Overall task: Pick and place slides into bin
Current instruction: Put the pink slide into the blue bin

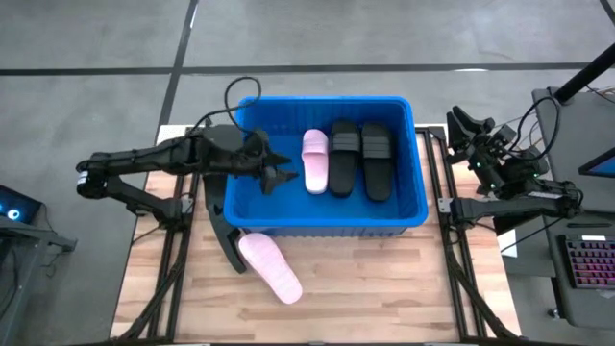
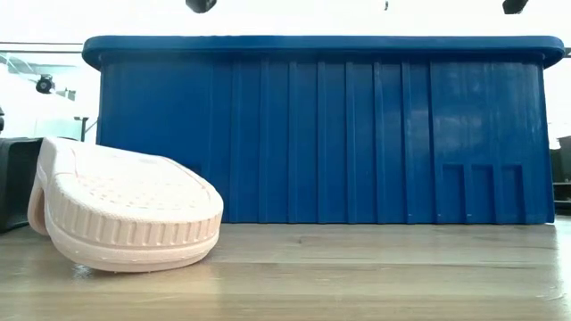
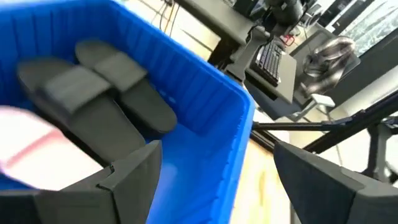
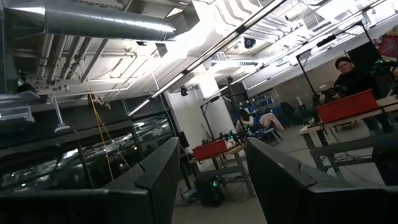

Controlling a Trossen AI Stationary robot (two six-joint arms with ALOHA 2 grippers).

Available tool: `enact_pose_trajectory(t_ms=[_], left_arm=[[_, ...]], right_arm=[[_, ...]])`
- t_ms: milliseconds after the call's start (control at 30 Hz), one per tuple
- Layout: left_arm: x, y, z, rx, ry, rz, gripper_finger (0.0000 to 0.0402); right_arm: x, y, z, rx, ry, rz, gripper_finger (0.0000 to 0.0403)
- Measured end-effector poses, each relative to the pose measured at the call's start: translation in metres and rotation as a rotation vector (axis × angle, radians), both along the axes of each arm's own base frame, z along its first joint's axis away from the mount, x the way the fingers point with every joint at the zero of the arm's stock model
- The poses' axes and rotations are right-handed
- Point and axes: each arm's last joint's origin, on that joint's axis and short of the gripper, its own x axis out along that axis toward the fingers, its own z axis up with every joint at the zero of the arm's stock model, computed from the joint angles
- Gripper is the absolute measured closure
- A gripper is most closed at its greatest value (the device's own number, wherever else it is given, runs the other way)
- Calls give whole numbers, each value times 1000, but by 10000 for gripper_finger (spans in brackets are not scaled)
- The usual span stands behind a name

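The blue bin (image 1: 327, 100) stands at the middle of the table. One pink slide (image 1: 315, 160) and two black slides (image 1: 344, 157) (image 1: 376, 160) lie side by side on its floor. My left gripper (image 1: 279, 171) hangs open over the bin's left half, with nothing between its fingers (image 3: 214, 186). In front of the bin's near left corner, a second pink slide (image 1: 271, 267) (image 2: 125, 214) lies on the table, and a black slide (image 1: 223, 234) lies next to it. My right gripper (image 1: 459, 122) waits open past the table's right edge, tilted upward (image 4: 211, 180).
The bin's near wall (image 2: 321, 134) rises right behind the pink slide on the table. Bare wooden table (image 1: 384, 288) lies in front of the bin at the right. A keyboard (image 1: 586, 264) sits off the right edge. A person (image 4: 351, 78) stands far off in the room.
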Motion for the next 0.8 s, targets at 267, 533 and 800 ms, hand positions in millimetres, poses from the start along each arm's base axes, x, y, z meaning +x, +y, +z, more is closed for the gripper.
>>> enact_pose_trajectory(t_ms=[267,533,800], left_arm=[[28,-21,-19,-203,39,19,107],[64,-47,-47,-321,94,-1,107],[80,-71,-58,-368,83,-53,107]], right_arm=[[1,0,-2,1,26,1,227],[5,0,-8,3,105,1,227],[8,0,-12,4,161,1,227]])
